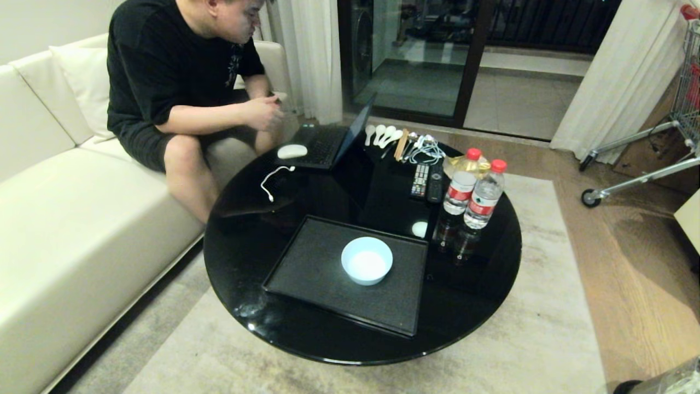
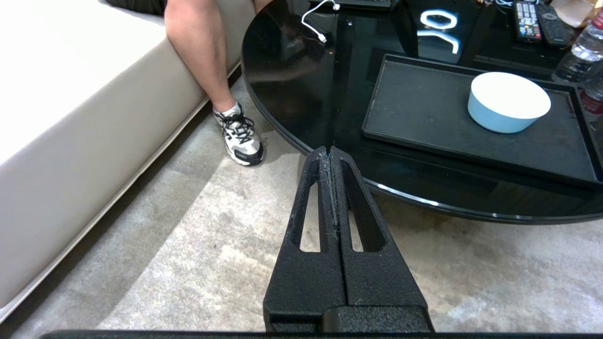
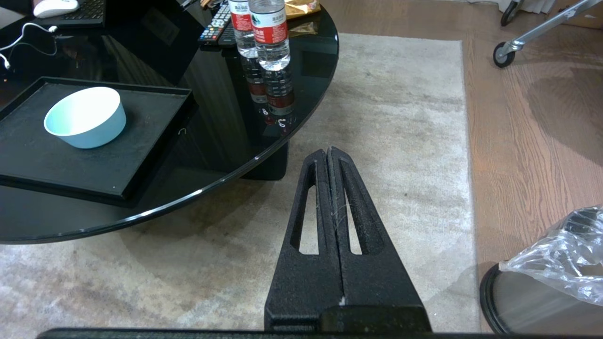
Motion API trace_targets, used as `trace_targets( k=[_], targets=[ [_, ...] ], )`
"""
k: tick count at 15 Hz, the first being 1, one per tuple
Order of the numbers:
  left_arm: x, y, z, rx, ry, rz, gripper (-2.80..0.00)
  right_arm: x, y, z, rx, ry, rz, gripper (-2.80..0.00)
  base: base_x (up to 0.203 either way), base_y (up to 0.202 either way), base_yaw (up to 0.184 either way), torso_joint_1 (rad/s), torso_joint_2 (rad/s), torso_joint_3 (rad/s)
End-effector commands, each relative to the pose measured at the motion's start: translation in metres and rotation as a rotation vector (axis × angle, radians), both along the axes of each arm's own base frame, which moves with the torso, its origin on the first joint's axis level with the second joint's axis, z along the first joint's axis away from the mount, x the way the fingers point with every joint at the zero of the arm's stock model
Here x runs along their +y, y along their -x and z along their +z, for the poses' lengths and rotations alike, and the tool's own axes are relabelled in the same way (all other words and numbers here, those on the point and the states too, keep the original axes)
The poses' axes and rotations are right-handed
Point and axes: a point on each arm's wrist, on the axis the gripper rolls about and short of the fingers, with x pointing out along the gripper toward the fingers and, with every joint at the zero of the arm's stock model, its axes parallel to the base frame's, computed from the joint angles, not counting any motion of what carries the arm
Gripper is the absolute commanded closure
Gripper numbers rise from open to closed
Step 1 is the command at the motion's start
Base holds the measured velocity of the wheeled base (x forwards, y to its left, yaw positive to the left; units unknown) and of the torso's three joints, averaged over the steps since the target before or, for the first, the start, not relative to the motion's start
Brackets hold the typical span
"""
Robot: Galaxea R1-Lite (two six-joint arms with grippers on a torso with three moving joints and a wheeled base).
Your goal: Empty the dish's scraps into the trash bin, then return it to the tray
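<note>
Dish: dish [image 1: 367, 260] sits upright on the tray [image 1: 306, 273], right of its centre, inside looking bare white; no scraps visible.
Tray: on the round black table [image 1: 273, 323], near its front edge.
Trash bin: trash bin [image 3: 541, 292] on the floor off the table's right side.
Left gripper [image 2: 331, 151]: fingers pressed together, empty, low before the table rim.
Right gripper [image 3: 328, 153]: fingers pressed together, empty, between table and bin.
Key relation: dish lies ahead, between both grippers; neither is clearly nearer, and the task looks finished.
</note>
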Motion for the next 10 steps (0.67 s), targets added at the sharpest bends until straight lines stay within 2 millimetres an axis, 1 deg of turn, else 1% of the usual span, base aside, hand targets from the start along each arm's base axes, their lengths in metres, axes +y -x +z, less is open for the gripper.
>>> trace_targets(
  k=[1,10],
  targets=[
    [0.0,0.0,0.0,-0.001,0.001,0.0,0.0,0.0,0.0,0.0,-0.001,0.0,0.0,0.0,0.0,0.0,0.0,0.0,0.0,0.0],
    [0.0,0.0,0.0,-0.001,0.001,0.0,0.0,0.0,0.0,0.0,-0.001,0.0,0.0,0.0,0.0,0.0,0.0,0.0,0.0,0.0]
  ],
)
